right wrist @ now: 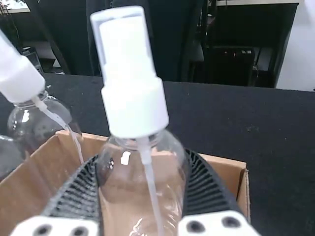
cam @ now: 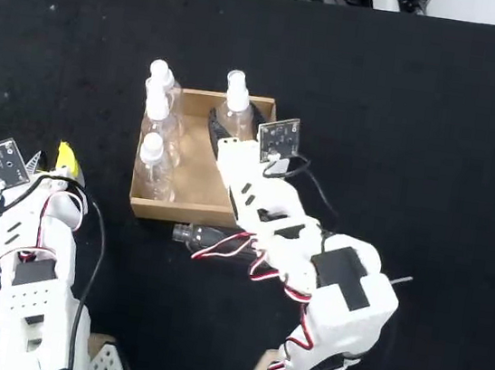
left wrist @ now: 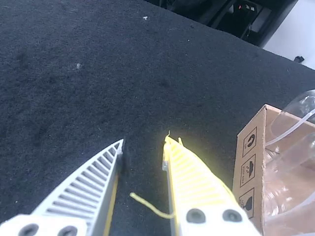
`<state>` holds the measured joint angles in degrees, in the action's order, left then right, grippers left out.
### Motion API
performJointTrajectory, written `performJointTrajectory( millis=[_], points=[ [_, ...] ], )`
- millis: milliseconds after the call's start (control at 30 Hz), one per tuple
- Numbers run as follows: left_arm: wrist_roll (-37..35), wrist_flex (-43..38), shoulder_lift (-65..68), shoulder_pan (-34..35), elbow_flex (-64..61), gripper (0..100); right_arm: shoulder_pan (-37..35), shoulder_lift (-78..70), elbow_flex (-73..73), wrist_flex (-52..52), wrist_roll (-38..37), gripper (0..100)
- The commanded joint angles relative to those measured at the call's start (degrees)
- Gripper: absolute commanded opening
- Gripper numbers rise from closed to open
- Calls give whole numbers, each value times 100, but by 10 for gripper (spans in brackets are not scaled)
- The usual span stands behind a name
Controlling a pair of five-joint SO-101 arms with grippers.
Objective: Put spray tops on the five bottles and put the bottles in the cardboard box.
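Black cloth-covered desk (cam: 420, 126). Shallow brown cardboard box (cam: 197, 165) sits near the middle, open side up.

Right arm reaches over the box's near wall. The right hand (cam: 233, 119), with black ribbed fingers (right wrist: 74, 196), is pinching a clear plastic bottle with a white spray top (cam: 236, 101) by its body, one finger on each side. The bottle stands upright at the box's far right corner, inside the walls. Cannot tell whether its base touches the box floor. In the right wrist view the same hand (right wrist: 142, 162) is closed on the bottle (right wrist: 142, 182). The dip tube runs down inside the bottle, and the box rim (right wrist: 221, 164) is just behind it.

Three more clear bottles with white spray tops (cam: 158, 114) stand upright in a row along the box's left wall, close together. One of them (right wrist: 29, 113) appears beside the held bottle in the right wrist view.

A fifth clear bottle (cam: 197, 234) lies on its side on the desk, just outside the box's near wall and partly under the right arm. Its neck end is too small to read.

Left arm is on the left, well apart from the right arm. The left hand (cam: 55, 158) has one white finger and one yellow finger. It hangs over bare desk just left of the box's near left corner. In its own wrist view the left hand (left wrist: 143, 143) is spread with nothing between the tips. The box corner (left wrist: 248, 167) is beside the yellow finger.
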<state>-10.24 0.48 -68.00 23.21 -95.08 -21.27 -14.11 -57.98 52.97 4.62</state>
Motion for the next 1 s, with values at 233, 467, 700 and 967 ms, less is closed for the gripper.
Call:
performJointTrajectory(
  millis=[233,467,700,967],
  points=[
    [53,-105,-105,-31,-48,116,-79,22,286,141,-193,73],
    [53,-114,-105,-31,-48,116,-88,13,242,132,-281,184],
    [53,-114,-105,-31,-48,116,-88,13,224,132,-281,184],
    [53,-114,-105,-31,-48,116,-211,13,145,132,-281,188]
  ],
)
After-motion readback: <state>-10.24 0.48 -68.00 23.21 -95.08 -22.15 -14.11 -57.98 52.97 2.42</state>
